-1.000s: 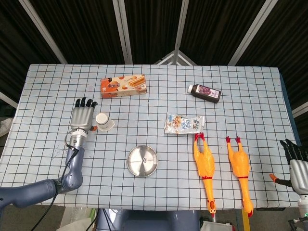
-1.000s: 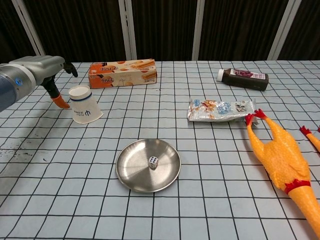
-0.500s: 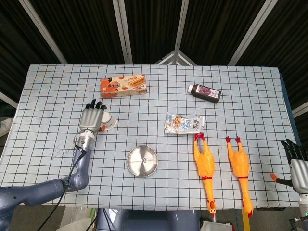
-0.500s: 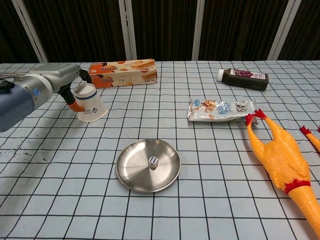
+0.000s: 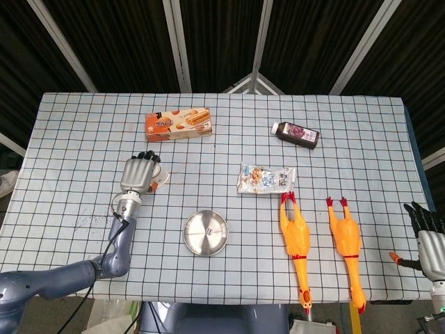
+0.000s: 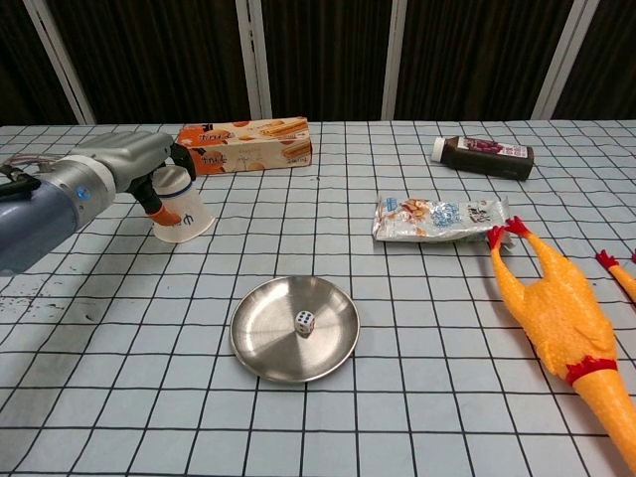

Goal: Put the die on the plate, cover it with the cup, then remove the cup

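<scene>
The white die [image 6: 305, 322] lies in the round metal plate [image 6: 260, 350], near its middle; the head view shows the plate [image 5: 192, 241] at the table's front centre. A white paper cup [image 6: 182, 213] stands upside down and tilted at the left. My left hand [image 6: 127, 167] reaches over it from the left, thumb against its side and fingers behind its top. From above, the left hand [image 5: 138, 175] hides most of the cup [image 5: 160, 180]. Whether the grip is closed does not show. My right hand [image 5: 430, 240] hangs off the table's right edge, fingers apart, holding nothing.
An orange biscuit box [image 6: 244, 144] lies behind the cup. A dark bottle [image 6: 483, 156] lies at the back right, a snack packet [image 6: 437, 218] in the middle. Two rubber chickens [image 5: 297, 236] [image 5: 345, 242] lie at the front right.
My left hand has moved right from beside the cup to over it, and the cup has shifted slightly right. Die, plate and right hand have not moved.
</scene>
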Motion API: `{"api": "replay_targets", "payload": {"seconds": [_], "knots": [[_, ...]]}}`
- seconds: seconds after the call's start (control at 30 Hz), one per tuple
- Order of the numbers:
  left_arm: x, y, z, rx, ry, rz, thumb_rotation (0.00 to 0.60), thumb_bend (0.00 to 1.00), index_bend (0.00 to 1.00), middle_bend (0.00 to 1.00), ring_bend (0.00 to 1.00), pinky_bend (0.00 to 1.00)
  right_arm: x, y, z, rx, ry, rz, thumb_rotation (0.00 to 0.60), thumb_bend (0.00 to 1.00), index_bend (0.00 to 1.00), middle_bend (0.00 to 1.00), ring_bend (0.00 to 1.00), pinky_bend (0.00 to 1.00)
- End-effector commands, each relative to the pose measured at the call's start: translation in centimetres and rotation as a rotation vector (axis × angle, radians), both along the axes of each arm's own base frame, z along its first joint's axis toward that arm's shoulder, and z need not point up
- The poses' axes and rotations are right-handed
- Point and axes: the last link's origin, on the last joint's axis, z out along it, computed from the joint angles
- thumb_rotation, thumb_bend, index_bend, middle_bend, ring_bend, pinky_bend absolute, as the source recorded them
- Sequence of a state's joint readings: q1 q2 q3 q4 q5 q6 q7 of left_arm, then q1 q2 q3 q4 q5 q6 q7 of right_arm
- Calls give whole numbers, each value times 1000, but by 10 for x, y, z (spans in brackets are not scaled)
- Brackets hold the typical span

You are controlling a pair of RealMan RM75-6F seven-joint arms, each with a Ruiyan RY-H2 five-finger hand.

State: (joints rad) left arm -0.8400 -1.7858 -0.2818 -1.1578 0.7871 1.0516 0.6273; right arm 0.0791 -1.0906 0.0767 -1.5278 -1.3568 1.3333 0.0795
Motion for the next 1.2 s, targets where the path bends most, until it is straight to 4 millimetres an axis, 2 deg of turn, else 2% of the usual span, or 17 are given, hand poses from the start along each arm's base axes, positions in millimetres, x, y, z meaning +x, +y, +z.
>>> {"api": "replay_targets", "payload": {"seconds": [0.03,0.47,0.6,0.77,1.2], "knots": [[1,-1,0,6,-10,-15,600,383,316,232,236,343,-1,-1,0,2,0,-3,600,86,25,24,73,0],[1,-1,-8,7,-11,-32,600,429,357,261,258,358,-1,-1,-2,12,-2,-12,600,86,25,24,73,0],[3,-2,-10,9,-14,-42,600,444,381,287,300,404,-2,-1,-2,15,-1,-16,600,86,25,24,73,0],[8,-3,-10,27,-45,-75,600,477,426,337,344,415,-1,-2,-3,17,-2,-13,600,87,25,24,74,0],[4,-3,-3,59,-83,-85,600,494,458,372,411,454,-2,-1,-5,25,-2,-18,600,87,25,24,73,0]]}}
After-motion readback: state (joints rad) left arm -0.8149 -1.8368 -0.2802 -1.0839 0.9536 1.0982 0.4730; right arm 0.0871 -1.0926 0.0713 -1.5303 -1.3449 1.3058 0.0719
